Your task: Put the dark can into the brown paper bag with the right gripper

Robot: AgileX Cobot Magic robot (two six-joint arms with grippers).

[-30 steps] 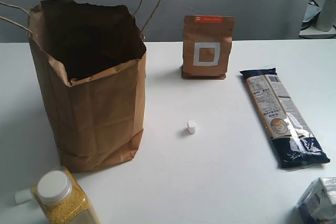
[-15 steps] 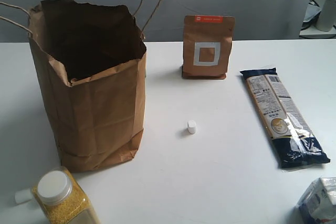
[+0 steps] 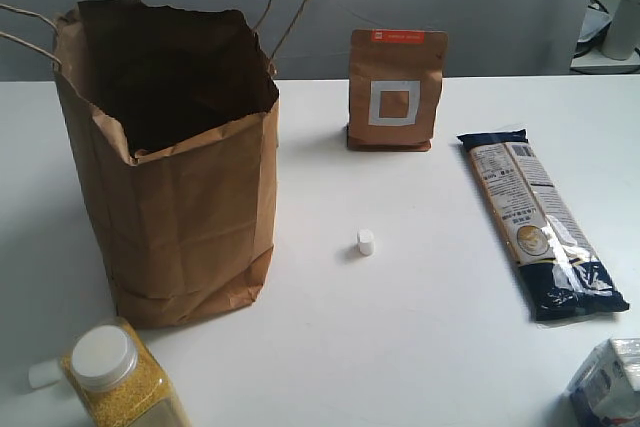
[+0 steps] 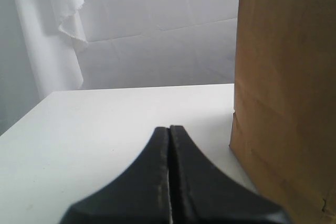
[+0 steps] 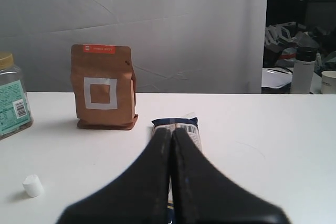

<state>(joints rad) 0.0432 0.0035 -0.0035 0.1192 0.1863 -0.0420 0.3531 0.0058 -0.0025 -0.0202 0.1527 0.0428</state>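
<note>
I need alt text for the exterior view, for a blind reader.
A brown paper bag stands open at the left of a white table, with a brown pouch, a long pasta packet and a yellow-grain jar nearby. No dark can or gripper is visible.

Your exterior cam sits high up, tilted down across the counter (image 3: 400, 327) toward the grey backdrop (image 3: 480, 7), wide enough to catch most of it. The left wrist cam is way down low, peeking over the left fingers (image 4: 149, 182) with the side of the brown paper bag (image 4: 283, 103) close up. The right wrist cam is just as low, looking over the right fingers (image 5: 149, 182) at the brown pouch (image 5: 102, 85), little white cap (image 5: 32, 185) and noodle pack (image 5: 178, 123), which the exterior sees too.
</note>
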